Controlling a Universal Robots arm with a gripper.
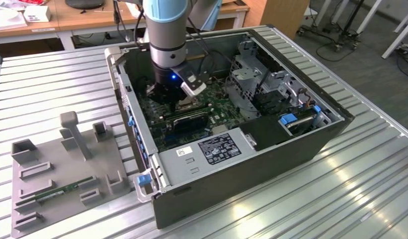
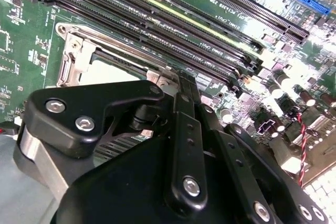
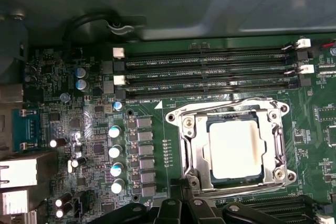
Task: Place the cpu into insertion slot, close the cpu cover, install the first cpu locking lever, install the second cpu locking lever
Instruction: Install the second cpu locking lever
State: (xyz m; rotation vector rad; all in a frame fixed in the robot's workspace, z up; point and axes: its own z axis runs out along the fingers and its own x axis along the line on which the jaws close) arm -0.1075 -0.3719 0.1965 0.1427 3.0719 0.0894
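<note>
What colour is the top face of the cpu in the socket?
Pale silvery white, the cpu shows best in the first wrist view.

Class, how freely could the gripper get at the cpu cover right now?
Probably freely: in the first wrist view the cpu cover lies flat around the cpu, nothing above it, and the gripper sits right beside the socket inside the open computer case.

The exterior view looks down at a slant from well above the worktop [image 1: 363,174], taking in the whole open computer case [image 1: 257,144]. Both wrist views sit close over the motherboard [image 3: 173,129] inside it. The first faces it almost squarely; the second looks obliquely past the gripper's black linkage. They share the cpu socket [image 3: 233,148] [image 2: 89,61] and memory slots [image 3: 205,72] [image 2: 173,24].
</note>
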